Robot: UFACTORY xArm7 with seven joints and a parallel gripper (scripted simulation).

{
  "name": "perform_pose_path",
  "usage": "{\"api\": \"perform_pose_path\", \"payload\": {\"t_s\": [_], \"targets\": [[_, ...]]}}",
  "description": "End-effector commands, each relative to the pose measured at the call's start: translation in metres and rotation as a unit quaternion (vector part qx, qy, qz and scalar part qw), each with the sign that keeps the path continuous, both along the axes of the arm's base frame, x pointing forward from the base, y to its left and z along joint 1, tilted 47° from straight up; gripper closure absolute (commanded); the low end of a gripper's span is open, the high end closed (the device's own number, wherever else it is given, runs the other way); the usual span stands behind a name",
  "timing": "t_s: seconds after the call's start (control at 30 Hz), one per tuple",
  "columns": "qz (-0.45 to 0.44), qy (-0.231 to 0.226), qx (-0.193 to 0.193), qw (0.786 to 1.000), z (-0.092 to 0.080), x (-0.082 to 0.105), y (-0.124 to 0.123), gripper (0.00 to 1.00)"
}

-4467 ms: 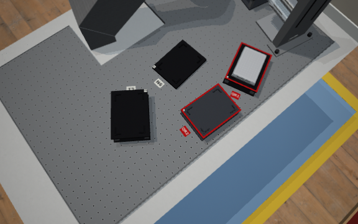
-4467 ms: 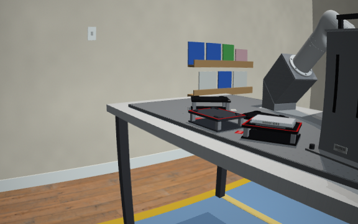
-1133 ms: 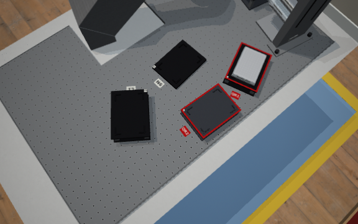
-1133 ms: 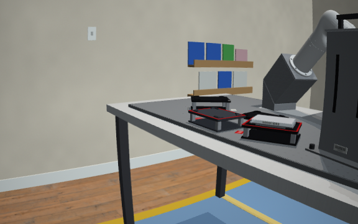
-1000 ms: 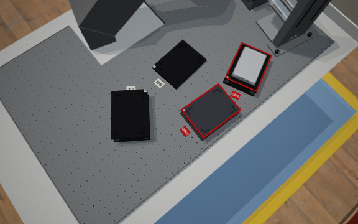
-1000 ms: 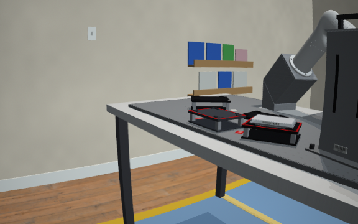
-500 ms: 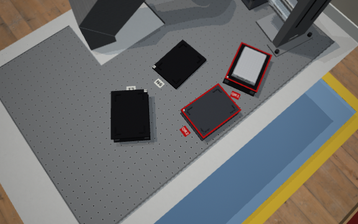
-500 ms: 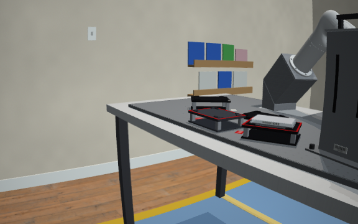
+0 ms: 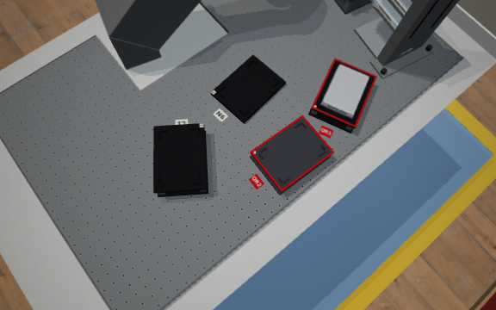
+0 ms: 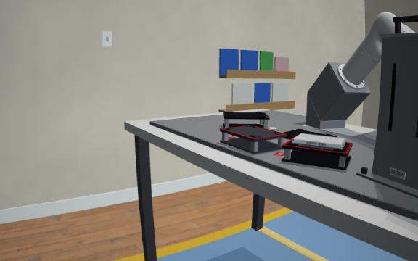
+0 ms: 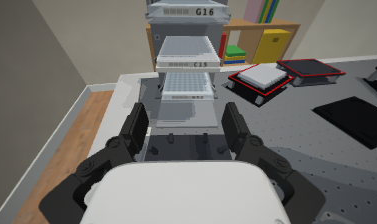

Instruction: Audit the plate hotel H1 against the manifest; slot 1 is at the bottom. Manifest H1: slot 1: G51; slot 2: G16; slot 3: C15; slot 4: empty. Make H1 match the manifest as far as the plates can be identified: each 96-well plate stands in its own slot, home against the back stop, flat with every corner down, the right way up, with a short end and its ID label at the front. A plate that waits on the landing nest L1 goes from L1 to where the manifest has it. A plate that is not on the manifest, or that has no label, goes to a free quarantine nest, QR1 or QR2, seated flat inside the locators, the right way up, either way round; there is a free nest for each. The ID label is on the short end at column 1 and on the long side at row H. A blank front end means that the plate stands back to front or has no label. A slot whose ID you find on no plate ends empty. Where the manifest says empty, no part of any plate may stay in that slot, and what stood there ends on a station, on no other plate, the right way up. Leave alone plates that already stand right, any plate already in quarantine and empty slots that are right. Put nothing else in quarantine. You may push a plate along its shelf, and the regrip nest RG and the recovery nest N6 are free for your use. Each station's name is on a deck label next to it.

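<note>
In the wrist view my gripper [image 11: 185,111] is open and empty, its two black fingers facing the front of plate hotel H1 [image 11: 151,22] [image 10: 408,109] [image 9: 416,26]. Three white 96-well plates stand in it, each with a label at the front. The top one [image 11: 189,11] reads G16. The middle one [image 11: 186,50] reads C15 and seems to reach farther forward. The lowest [image 11: 185,84] has a small label starting with G5. A bare shelf [image 11: 181,114] lies below it, between my fingertips. The gripper is hidden in the top and exterior views.
A white plate [image 9: 344,90] [image 10: 318,141] [image 11: 261,76] sits in red-rimmed QR1. QR2 [image 9: 293,152] [image 10: 252,132] [image 11: 311,67] is bare. Black nest N6 [image 9: 248,88] [image 11: 359,117] and another black nest [image 9: 180,159] [image 10: 245,116] are bare. The arm's base [image 9: 145,26] [image 10: 334,98] stands behind.
</note>
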State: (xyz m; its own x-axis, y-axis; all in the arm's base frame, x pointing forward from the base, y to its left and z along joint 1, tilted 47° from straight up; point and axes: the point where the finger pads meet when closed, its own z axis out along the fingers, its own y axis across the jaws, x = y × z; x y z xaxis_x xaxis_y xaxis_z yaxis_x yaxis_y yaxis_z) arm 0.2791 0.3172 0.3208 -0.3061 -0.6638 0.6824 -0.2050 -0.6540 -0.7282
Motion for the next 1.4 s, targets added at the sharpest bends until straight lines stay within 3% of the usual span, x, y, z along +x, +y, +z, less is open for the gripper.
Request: {"api": "perform_pose_path", "payload": {"t_s": [0.0,0.27,1.37], "targets": [[-0.001,0.000,0.001,1.000,0.001,0.009,-0.004,0.00],[-0.001,0.000,0.001,1.000,0.002,0.024,-0.010,0.00],[-0.001,0.000,0.001,1.000,0.002,0.024,-0.010,0.00]]}}
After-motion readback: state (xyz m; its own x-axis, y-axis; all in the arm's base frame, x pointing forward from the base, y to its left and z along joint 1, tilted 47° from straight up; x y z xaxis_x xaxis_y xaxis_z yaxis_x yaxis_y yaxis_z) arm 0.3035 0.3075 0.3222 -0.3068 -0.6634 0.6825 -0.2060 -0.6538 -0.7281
